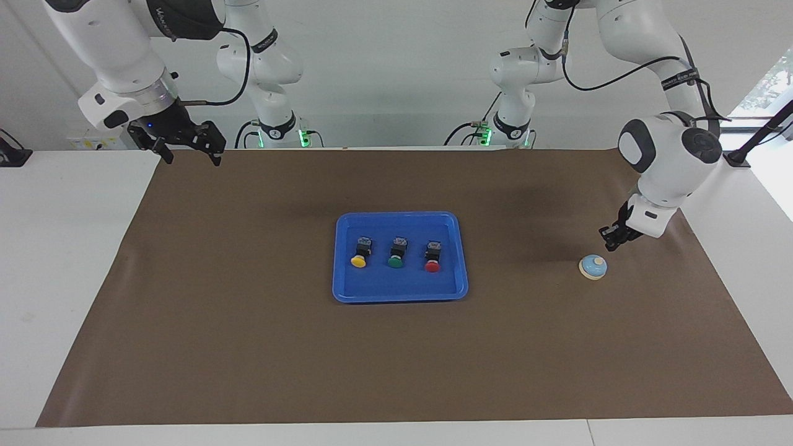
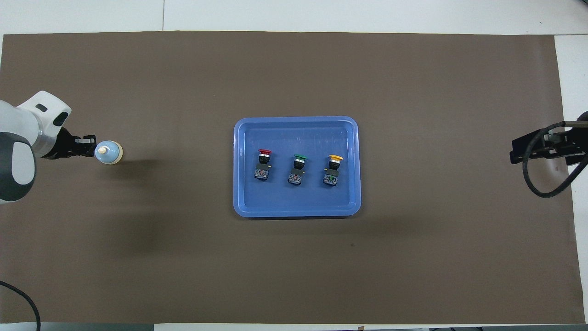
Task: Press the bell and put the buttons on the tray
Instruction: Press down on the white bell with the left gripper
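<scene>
Left arm: reaching down from the upper right of the facing view, wrist bending steeply toward the worktop.
Left gripper (image 1: 610, 241): hanging low at right of centre, jaws closed.
Right arm: waiting raised at upper left.
Right gripper (image 1: 189, 152): hovering, jaws spread wide.

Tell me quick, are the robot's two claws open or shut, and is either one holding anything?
Left gripper: shut, holding nothing, just above the desk bell.
Right gripper: open, holding nothing, waiting over the mat's side edge.
</scene>
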You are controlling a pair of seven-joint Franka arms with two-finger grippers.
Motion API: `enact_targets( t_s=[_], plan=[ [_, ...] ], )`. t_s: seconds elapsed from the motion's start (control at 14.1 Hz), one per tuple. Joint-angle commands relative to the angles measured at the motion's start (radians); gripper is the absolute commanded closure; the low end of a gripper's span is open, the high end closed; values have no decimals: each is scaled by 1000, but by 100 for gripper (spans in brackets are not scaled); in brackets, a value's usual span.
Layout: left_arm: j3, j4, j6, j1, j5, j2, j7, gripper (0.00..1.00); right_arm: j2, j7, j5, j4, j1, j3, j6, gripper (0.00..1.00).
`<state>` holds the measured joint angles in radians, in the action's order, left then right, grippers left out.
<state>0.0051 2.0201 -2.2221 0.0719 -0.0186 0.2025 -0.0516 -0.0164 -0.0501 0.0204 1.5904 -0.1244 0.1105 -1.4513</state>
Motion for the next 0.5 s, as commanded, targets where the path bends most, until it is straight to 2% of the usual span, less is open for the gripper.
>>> enact_targets(
  t_s=[0.0,0.36,0.43],
  plan=[
    [1,20,-37,-1,-17,12,-4,100,-14,19,1,19,-14,9,-6,0],
    [1,72,-99,-9,-17,21,-2,100,-14,19,1,17,-14,9,-6,0],
    [1,57,-79,-7,-17,23,-2,100,-14,19,1,17,-14,9,-6,0]
  ],
)
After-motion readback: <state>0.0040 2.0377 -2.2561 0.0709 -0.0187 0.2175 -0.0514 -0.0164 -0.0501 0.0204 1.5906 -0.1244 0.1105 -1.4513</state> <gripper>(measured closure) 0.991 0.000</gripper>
